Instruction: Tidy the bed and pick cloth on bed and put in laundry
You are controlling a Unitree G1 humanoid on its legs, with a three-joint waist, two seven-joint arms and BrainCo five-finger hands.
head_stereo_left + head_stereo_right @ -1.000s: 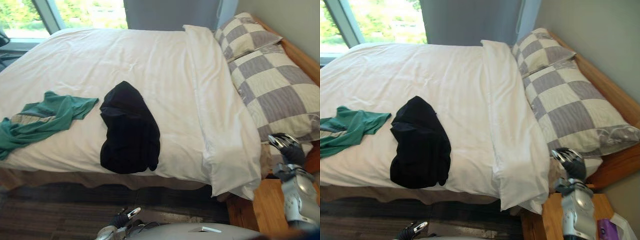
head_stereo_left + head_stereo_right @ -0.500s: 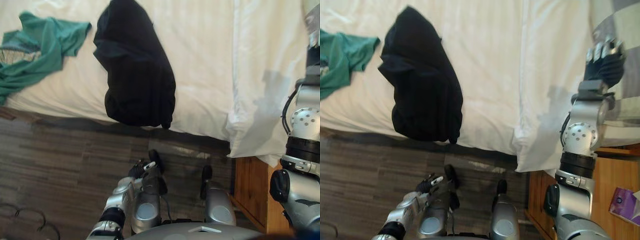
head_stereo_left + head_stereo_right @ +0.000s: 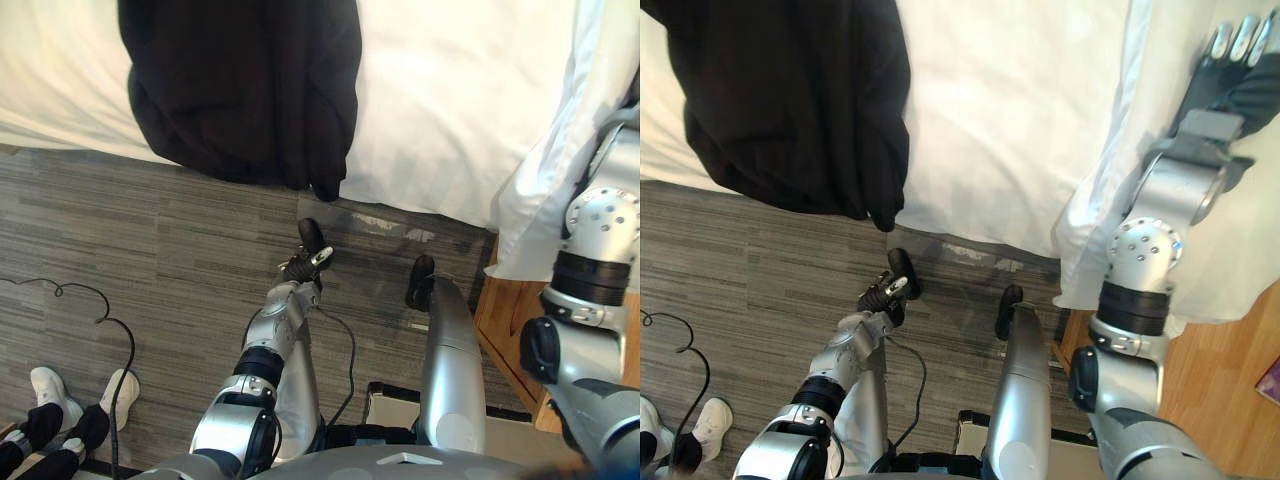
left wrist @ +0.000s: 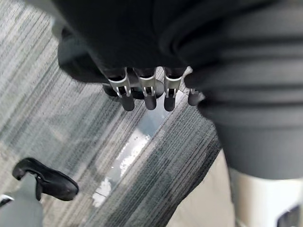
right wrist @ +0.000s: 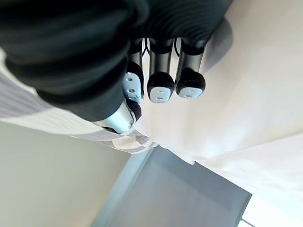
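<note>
Black garment point(image 3: 240, 90) overhangs the bed's point(image 3: 450, 100) near edge, ungrasped. Left hand point(image 3: 305, 266) hangs slack, empty; right hand point(image 3: 1230, 85), fingers point(image 3: 1246, 38) straight, hovers over the folded duvet point(image 3: 1095, 220), likely for smoothing.

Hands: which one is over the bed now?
The right hand is over the white bedding; the left hand hangs low over the grey floor, below the draped edge of the black cloth.

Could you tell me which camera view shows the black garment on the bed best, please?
The left eye view: the black garment sits at the top, left of centre, both sides and its lower end over the bed edge visible. The right eye view pushes it into a corner. The left wrist view faces floor, the right wrist view white bedding.
</note>
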